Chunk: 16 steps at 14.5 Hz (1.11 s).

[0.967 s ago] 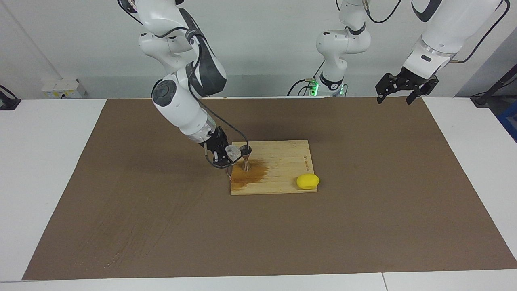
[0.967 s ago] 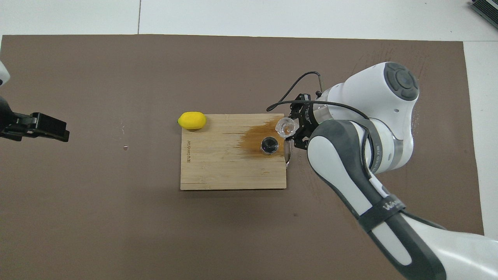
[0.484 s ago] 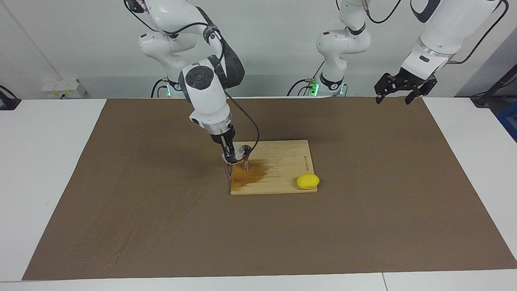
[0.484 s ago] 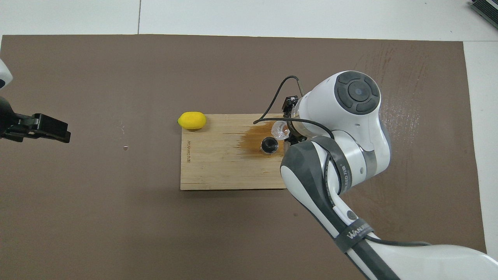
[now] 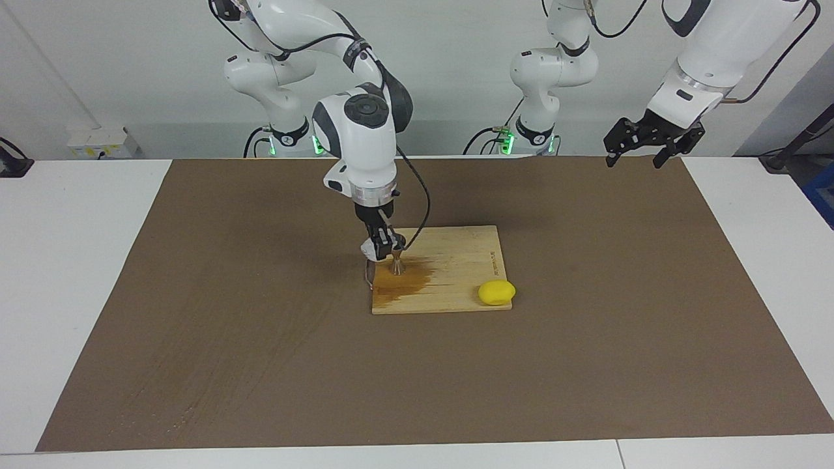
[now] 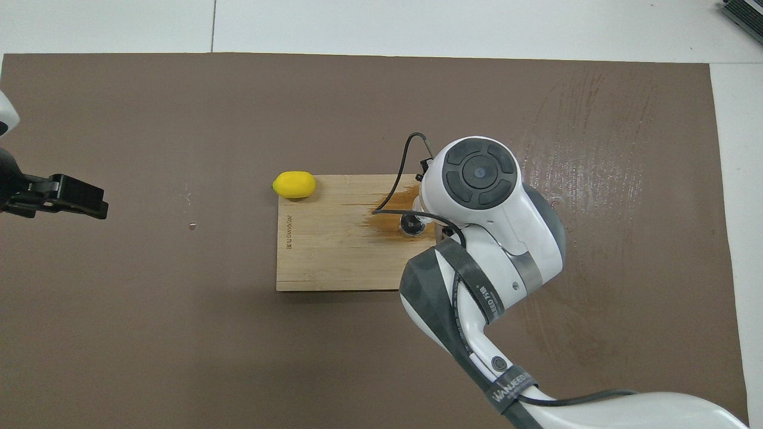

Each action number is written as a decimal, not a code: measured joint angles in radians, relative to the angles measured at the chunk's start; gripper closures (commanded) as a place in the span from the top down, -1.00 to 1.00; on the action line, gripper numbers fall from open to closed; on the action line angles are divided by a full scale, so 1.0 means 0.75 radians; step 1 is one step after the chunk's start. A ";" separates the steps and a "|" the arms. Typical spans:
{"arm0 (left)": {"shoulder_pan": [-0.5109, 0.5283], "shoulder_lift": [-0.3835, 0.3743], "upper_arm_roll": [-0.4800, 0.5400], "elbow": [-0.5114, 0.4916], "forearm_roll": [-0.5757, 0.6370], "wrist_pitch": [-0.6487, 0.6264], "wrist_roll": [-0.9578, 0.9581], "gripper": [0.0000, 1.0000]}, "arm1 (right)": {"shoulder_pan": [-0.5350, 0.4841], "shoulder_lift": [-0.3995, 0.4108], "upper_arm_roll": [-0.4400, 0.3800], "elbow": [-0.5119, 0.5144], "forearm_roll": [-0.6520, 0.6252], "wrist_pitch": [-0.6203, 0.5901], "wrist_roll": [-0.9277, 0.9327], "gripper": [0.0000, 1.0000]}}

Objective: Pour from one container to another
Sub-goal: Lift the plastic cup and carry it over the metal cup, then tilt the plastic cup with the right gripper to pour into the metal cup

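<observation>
My right gripper (image 5: 380,247) points straight down over the wooden board (image 5: 456,247), at the board's edge on the right arm's side. It is shut on the small clear cup (image 5: 370,249) and holds the cup right beside the rim of the steel jigger (image 5: 397,260). The jigger stands upright on a wet brown stain on the board. In the overhead view the right wrist (image 6: 477,176) hides the cup, and only part of the jigger (image 6: 411,224) shows. My left gripper (image 5: 635,157) is open and empty. It waits high over the mat's edge at the left arm's end, and it also shows in the overhead view (image 6: 71,196).
A yellow lemon (image 5: 496,292) (image 6: 294,184) lies at the board's corner farthest from the robots, toward the left arm's end. A thin metal loop handle sits at the board's edge under my right gripper. A brown mat (image 5: 195,293) covers the table.
My right arm's wrist has swung from a slanted reach to straight up over the cup. That turned the held cup and brought it closer to the jigger. The left arm has not moved.
</observation>
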 measured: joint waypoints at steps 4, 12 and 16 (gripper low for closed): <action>0.000 0.000 0.000 0.000 0.000 0.000 0.000 1.00 | 0.023 0.000 -0.001 0.005 -0.100 -0.017 0.000 -1.00; 0.000 0.000 0.000 0.000 0.000 -0.001 0.000 1.00 | 0.089 0.000 0.000 0.007 -0.280 -0.023 0.048 -1.00; 0.000 0.000 0.000 0.000 0.000 -0.001 0.000 1.00 | 0.116 -0.004 0.000 -0.004 -0.372 -0.034 0.070 -1.00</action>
